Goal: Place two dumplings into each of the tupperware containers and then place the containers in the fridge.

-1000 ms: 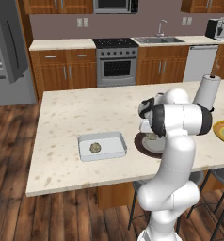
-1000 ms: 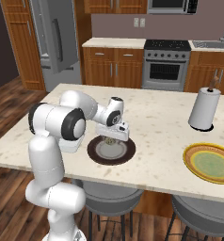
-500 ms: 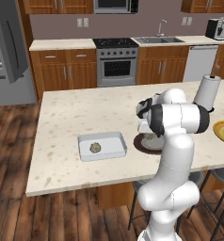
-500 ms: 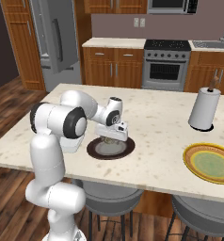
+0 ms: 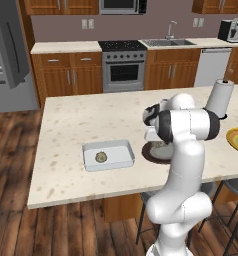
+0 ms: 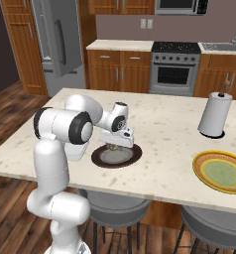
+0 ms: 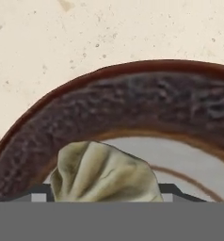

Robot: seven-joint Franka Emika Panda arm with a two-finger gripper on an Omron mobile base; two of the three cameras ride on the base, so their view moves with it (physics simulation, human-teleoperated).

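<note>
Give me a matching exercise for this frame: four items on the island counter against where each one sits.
Items:
1. dumpling
2. plastic container
3. paper towel roll
4. yellow plate

Places:
A. standing upright beyond the yellow plate
B. on the brown plate, right under the gripper
C. near the counter's front edge, at the right
D. left of the brown plate, one dumpling inside

Pairs: 1-B, 2-D, 3-A, 4-C

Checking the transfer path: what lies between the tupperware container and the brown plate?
Bare countertop separates container and plate in the left base view.
</note>
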